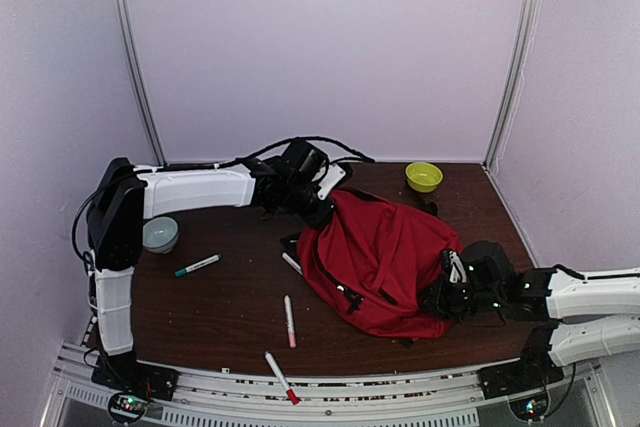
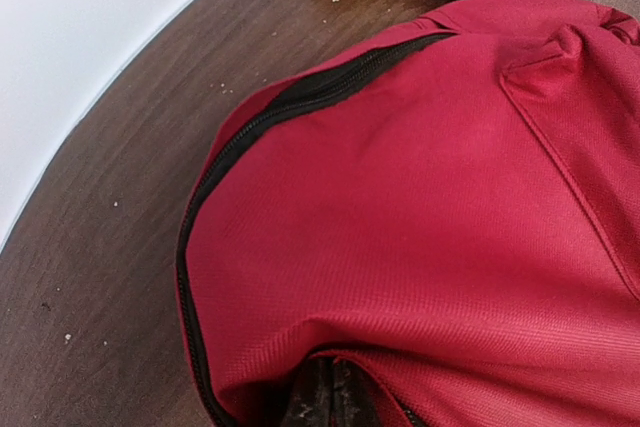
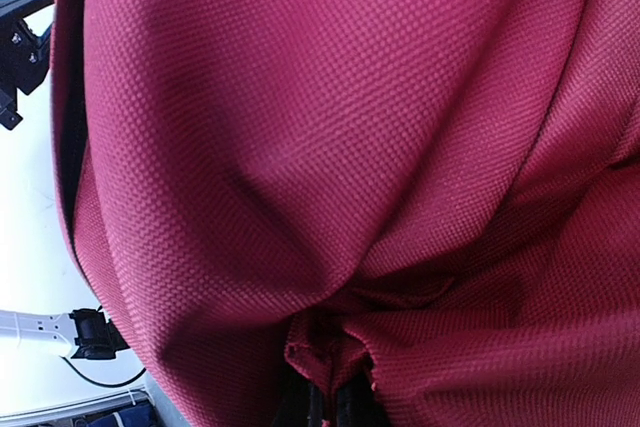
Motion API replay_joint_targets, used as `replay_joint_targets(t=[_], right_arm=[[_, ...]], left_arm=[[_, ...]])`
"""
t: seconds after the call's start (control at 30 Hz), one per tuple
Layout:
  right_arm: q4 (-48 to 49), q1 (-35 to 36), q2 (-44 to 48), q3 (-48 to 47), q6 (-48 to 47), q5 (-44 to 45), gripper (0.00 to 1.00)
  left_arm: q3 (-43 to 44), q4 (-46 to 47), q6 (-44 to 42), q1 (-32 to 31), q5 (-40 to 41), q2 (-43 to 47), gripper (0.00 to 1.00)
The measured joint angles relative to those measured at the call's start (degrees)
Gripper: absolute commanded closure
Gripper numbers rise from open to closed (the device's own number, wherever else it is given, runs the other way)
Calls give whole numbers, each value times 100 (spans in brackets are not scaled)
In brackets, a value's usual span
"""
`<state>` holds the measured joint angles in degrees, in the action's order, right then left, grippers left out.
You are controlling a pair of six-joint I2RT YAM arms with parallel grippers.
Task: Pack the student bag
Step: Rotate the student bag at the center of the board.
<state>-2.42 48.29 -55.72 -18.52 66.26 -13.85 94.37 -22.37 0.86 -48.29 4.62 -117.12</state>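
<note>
Bunched student bag [image 3: 300,147] fabric fills both wrist views: left pincer [image 2: 325,402] and right pincer [image 3: 322,399] each clench a fold. It slumps right of centre on the desk [image 1: 220,297]. Soft, limp, probably light; seams beside the zipper [image 2: 300,97] should hold better.

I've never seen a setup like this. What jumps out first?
A big red bag slumps on the dark table, right of centre. The left gripper pinches its far-left corner and the right gripper its near-right end. Markers lie scattered to its left, and a yellow-green bowl sits at the far edge.
</note>
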Motion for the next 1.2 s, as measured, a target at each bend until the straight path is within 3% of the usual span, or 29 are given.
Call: replay_joint_targets(t=[0.17, 0.27, 0.4, 0.57, 0.6, 0.9, 1.2], right_arm=[[-531, 57, 295, -181, -221, 98, 59], [-1108, 61, 557, -494, -586, 199, 50], [-2044, 66, 850, -1082, -1169, 385, 45], [-2732, 66, 1073, -1606, -1845, 540, 37], [-2828, 66, 1106, -1679, -1980, 560, 36], [-3311, 68, 1060, -2166, -2883, 597, 28], [-3381, 262, 1003, -2347, -3517, 612, 28]], left_arm=[[-507, 321, 0, 9, -11, 221, 90], [-946, 564, -46, -4, -15, 479, 84], [-1344, 789, -59, -111, 98, 798, 60], [-1788, 1045, 4, -293, 308, 1165, 21], [-1860, 1071, 11, -315, 363, 1239, 17], [-2406, 1565, -564, -804, 1252, 2232, 10], [-3598, 2413, -1606, -1788, 1327, 2957, 8]])
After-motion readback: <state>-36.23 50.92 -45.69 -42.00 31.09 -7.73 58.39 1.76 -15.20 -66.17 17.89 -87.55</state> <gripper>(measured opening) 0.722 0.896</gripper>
